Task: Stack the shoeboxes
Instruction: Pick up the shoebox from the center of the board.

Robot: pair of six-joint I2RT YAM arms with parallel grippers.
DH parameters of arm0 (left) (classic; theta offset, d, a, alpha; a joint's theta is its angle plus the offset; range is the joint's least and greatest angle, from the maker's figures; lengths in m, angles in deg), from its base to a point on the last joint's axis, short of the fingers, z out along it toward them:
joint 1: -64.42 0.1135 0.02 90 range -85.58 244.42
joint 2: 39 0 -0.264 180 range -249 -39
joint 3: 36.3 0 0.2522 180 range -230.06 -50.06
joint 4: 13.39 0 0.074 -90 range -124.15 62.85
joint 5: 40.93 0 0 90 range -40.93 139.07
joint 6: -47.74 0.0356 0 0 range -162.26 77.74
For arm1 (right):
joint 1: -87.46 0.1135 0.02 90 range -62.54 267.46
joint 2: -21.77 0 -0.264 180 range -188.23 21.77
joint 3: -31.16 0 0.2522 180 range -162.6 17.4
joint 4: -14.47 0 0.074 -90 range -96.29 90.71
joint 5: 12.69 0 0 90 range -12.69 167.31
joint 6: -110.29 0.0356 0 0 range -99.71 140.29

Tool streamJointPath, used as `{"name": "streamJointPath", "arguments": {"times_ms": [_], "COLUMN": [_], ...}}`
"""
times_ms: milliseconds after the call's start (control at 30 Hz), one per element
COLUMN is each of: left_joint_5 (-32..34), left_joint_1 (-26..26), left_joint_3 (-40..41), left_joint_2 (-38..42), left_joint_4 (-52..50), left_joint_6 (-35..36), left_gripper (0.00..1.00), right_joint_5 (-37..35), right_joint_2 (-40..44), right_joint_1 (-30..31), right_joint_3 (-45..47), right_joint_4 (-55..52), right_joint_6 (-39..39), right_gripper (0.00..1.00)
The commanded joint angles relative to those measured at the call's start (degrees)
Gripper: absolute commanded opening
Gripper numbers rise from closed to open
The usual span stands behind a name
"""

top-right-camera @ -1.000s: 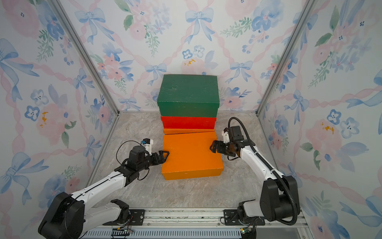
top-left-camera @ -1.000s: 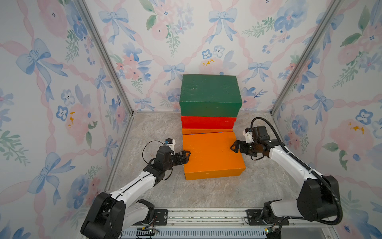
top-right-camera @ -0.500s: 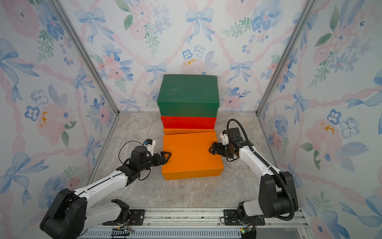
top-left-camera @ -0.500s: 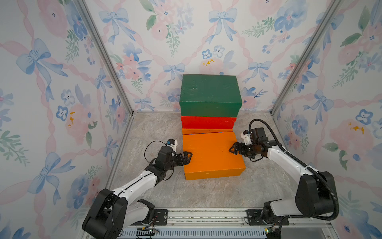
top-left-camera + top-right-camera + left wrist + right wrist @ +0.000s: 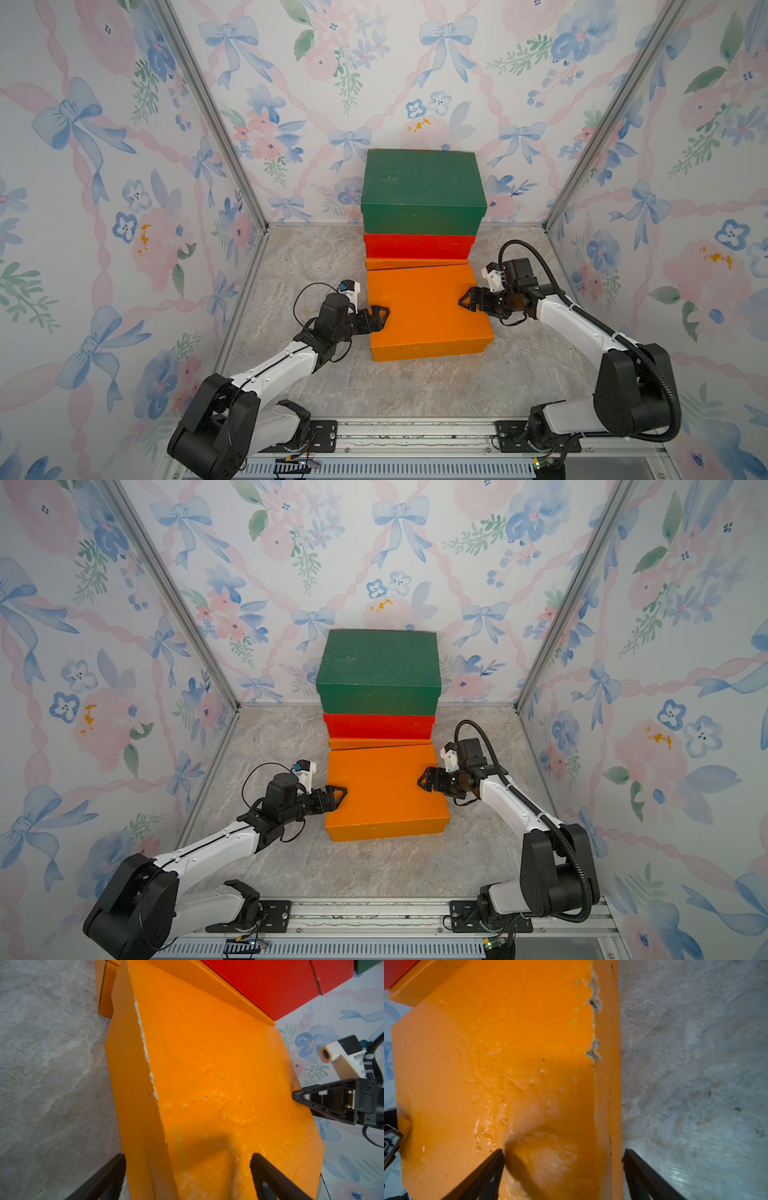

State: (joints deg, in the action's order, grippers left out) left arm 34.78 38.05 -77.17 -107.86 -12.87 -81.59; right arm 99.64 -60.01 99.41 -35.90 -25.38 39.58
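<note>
Front orange shoebox (image 5: 428, 311) lies on the floor (image 5: 415, 386) in front of the three-box stack (image 5: 422, 195), left gripper (image 5: 380, 318) gaping astride its left end, right gripper (image 5: 465, 300) astride the right, clamped or not unclear; judged light, thin-walled, dent-prone: pinch lid rims at both ends, lift level.

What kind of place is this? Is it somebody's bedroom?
Probably not a bedroom: it looks like a small robot test booth. Flowery wallpaper covers panels between metal posts, and two robot arms are bolted to a metal rail at the front.
</note>
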Motion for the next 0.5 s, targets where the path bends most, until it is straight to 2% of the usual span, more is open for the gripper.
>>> {"name": "streamJointPath", "arguments": {"times_ms": [0, 467], "left_joint_5": [-1.19, -1.27], "left_joint_1": [-0.61, -1.8], "left_joint_3": [-0.93, -1.45], "left_joint_2": [-0.67, -1.29], "left_joint_4": [1.1, 1.19], "left_joint_6": [-0.48, -0.6], "left_gripper": [0.95, 0.92], "right_joint_5": [0.07, 0.33], "right_joint_2": [0.29, 2.06], "right_joint_1": [1.5, 4.55], "right_joint_3": [1.48, 2.15], "right_joint_4": [-1.45, -1.76], "right_joint_6": [0.34, 1.27], "right_gripper": [0.89, 0.87]}}
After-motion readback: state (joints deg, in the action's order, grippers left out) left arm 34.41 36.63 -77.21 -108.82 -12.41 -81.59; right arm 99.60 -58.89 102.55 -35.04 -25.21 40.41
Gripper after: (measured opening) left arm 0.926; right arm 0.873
